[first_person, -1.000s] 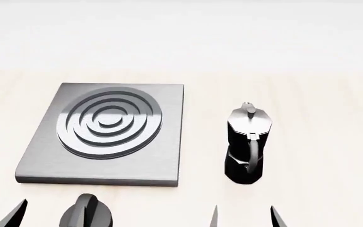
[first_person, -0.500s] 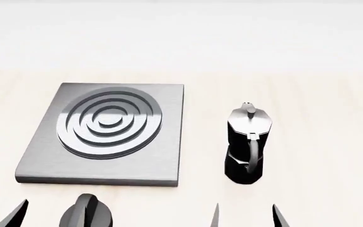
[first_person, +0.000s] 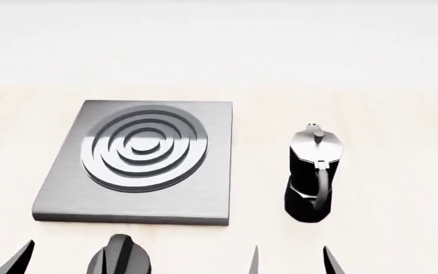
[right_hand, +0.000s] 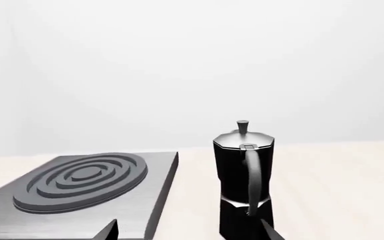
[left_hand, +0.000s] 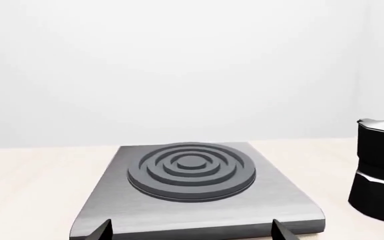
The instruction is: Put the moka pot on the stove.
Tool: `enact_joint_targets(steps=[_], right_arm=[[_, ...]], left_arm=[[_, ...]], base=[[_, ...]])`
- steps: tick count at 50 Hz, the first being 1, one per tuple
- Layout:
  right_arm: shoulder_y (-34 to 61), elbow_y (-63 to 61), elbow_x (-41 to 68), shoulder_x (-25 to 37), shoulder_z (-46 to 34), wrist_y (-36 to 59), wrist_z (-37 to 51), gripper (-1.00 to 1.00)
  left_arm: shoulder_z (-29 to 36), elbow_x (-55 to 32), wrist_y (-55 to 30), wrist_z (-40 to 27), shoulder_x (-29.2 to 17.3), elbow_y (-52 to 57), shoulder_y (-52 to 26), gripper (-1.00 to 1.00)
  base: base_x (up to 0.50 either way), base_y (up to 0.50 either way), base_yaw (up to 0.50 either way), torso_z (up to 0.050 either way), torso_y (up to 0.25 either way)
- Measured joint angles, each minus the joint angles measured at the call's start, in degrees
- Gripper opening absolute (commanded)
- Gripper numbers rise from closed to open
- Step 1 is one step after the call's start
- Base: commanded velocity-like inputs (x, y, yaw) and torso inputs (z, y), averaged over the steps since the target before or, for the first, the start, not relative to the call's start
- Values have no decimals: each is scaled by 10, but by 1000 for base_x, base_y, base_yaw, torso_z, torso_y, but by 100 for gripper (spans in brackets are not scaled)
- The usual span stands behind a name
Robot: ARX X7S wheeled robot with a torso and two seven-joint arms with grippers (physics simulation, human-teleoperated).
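Pot [first_person: 314, 174] upright on table [first_person: 401, 171], just right of stove [first_person: 139, 160], apart from it. Right fingers [first_person: 327, 260] spread wide, empty, near pot. Left fingers [first_person: 21, 258] apart, holding nothing.

Only the tips of both grippers are showing at the near edge. The left gripper [first_person: 74, 260] is holding its dark fingers [first_person: 23, 256] wide apart. The right gripper [first_person: 291, 260] is likewise keeping its two thin fingers [first_person: 331, 260] spread, gripping nothing, both pointing forward.
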Motion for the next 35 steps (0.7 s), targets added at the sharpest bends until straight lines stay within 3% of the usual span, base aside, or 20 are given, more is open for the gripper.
enact_joint_targets(steps=[35], right_arm=[[4, 5, 6, 3, -12, -4, 2, 100]], left_arm=[[9, -8, 2, -10, -9, -4, -3, 100]], base=[[0, 104, 0, 0, 0]])
